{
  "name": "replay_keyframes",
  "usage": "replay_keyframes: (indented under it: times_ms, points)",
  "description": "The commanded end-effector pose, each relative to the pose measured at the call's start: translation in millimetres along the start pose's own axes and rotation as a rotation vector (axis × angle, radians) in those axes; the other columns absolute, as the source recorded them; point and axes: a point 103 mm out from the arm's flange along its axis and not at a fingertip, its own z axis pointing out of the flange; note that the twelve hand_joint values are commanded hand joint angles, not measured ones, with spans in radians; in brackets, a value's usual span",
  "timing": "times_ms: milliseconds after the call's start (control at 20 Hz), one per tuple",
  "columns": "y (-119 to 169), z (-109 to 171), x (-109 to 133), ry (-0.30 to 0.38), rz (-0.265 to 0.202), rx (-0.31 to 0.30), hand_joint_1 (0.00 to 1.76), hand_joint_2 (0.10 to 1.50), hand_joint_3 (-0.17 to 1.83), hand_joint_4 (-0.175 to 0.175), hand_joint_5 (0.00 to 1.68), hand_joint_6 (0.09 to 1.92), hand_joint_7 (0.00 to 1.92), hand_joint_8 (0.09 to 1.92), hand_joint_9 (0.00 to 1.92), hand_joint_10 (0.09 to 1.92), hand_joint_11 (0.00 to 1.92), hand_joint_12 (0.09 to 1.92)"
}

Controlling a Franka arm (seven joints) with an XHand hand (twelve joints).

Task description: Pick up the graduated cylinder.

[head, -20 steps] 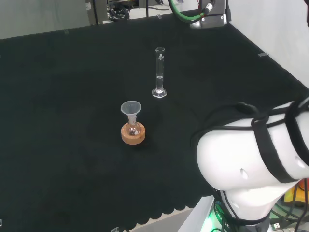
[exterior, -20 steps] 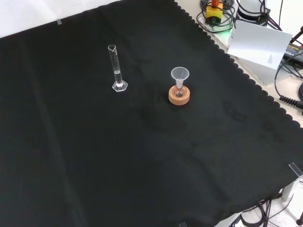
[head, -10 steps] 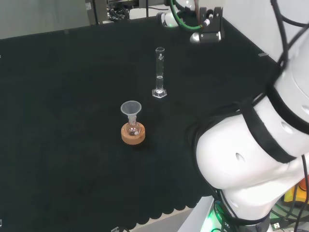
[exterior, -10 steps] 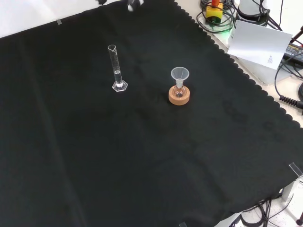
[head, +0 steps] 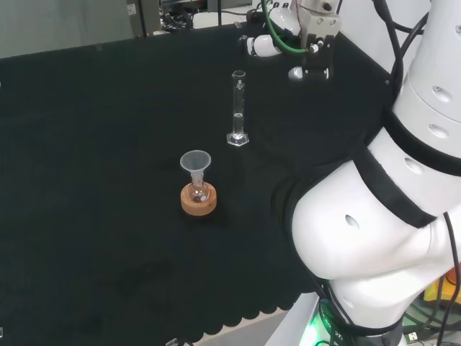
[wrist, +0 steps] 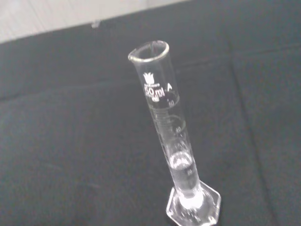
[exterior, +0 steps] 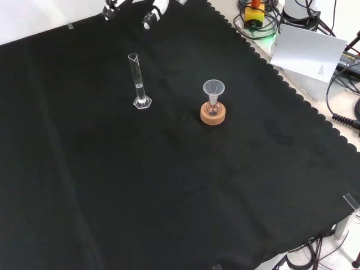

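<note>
The graduated cylinder [head: 238,108] is a tall clear glass tube on a hexagonal foot, upright on the black cloth. It stands left of centre in the front view [exterior: 138,81]. The wrist view shows it close [wrist: 171,136], with a little clear liquid near its bottom. The hand [head: 258,45] hangs above the cloth beyond and to the right of the cylinder in the head view. It reaches in at the top edge of the front view [exterior: 153,14], above the cylinder. Its fingers are spread and relaxed, apart from the cylinder and holding nothing.
A small round flask with a clear funnel in its neck [head: 196,173] sits on a cork ring [exterior: 213,115], nearer than the cylinder in the head view. The arm's white links [head: 374,216] stand at the right there. Cables and a white box [exterior: 309,50] lie beyond the cloth's scalloped edge.
The arm has swung in over the cloth. The hand has come down towards the cylinder and entered the front view's top edge. Cylinder and flask have stayed put.
</note>
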Motion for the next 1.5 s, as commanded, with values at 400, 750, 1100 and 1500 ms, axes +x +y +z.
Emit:
replay_keyframes:
  times_ms: [400, 750, 1100, 1500]
  points:
    - [-7, 58, -34, 0.222, -0.034, -0.041, 0.57, 0.95, 0.20, -0.058, 0.39, 0.09, 0.22, 0.68, 0.46, 0.68, 0.21, 1.38]
    - [-1, 85, -37, 0.336, -0.065, -0.011, 0.64, 0.94, 0.21, -0.056, 0.40, 0.09, 0.23, 0.68, 0.46, 0.66, 0.22, 1.37]
    - [1, 101, -41, 0.363, -0.085, 0.002, 0.67, 0.92, 0.22, -0.051, 0.41, 0.09, 0.25, 0.69, 0.47, 0.66, 0.23, 1.37]
    - [-5, 115, -46, 0.448, -0.125, -0.038, 0.70, 0.91, 0.24, -0.049, 0.43, 0.09, 0.27, 0.69, 0.49, 0.65, 0.23, 1.37]
